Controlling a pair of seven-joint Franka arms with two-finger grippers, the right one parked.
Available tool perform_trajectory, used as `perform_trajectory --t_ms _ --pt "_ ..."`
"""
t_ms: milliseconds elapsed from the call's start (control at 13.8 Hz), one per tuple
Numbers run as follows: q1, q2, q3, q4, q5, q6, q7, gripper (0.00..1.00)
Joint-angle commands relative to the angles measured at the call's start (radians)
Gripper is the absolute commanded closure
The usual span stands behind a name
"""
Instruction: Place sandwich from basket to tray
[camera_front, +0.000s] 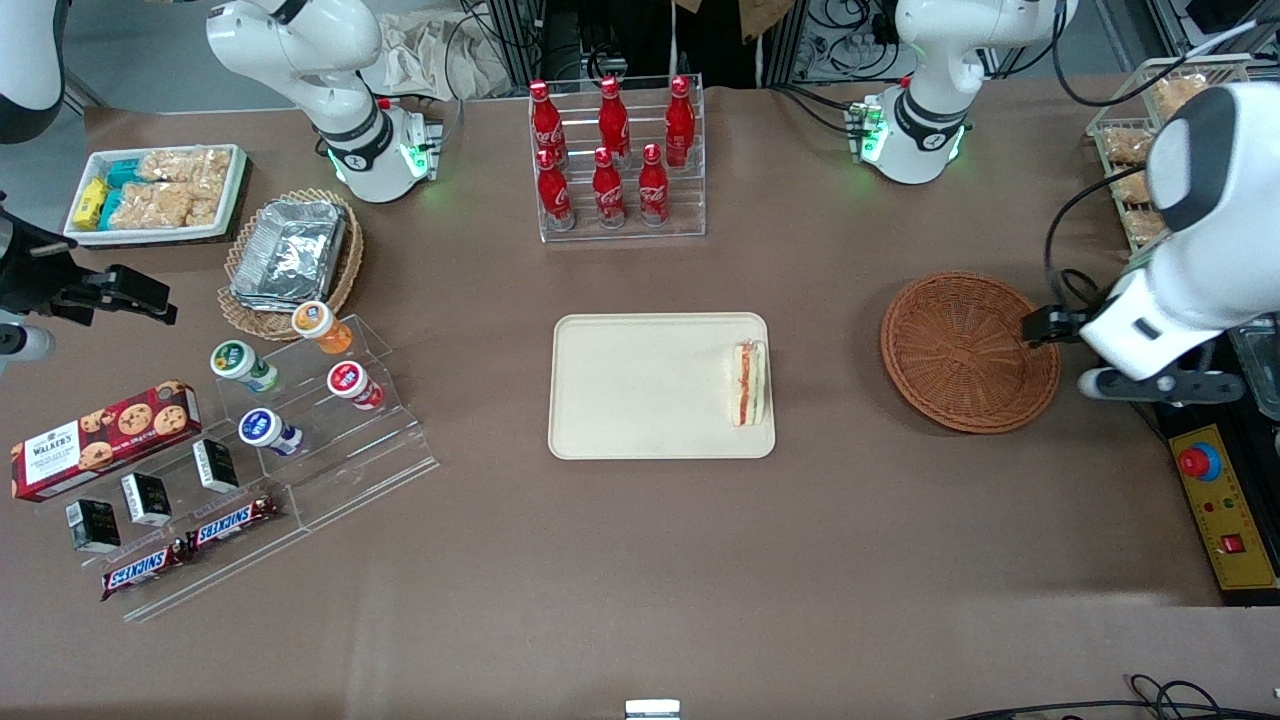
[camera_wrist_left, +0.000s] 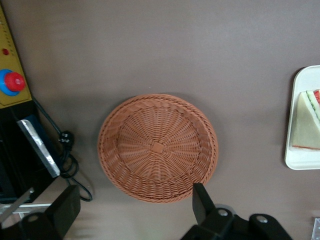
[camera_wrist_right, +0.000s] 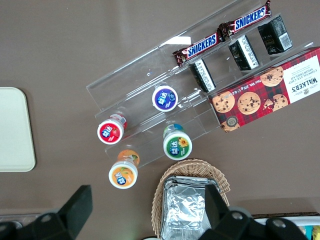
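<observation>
The sandwich (camera_front: 749, 383) lies on the cream tray (camera_front: 640, 395), at the tray's edge nearest the basket, with its red and green filling showing. The left wrist view catches it (camera_wrist_left: 306, 125) on the tray's corner (camera_wrist_left: 298, 162). The reddish-brown wicker basket (camera_front: 968, 350) sits on the table toward the working arm's end, and nothing is in it (camera_wrist_left: 157, 147). The left arm's gripper (camera_front: 1042, 326) hangs above the basket's rim on the side away from the tray. It (camera_wrist_left: 134, 202) is open, with nothing between its fingers.
A control box with a red button (camera_front: 1222, 500) and cables lie by the table edge near the working arm. A rack of cola bottles (camera_front: 615, 160) stands farther from the front camera than the tray. An acrylic stand of cups and snacks (camera_front: 300, 410) occupies the parked arm's end.
</observation>
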Motion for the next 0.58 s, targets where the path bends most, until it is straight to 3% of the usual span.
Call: perform_trajectory --t_ms 0,506 --pt "-0.015 -0.083 0.082 -0.033 -0.042 0.003 0.109 0.0" --pt "-0.006 -0.082 0.104 0.11 -0.044 -0.089 0.12 0.0"
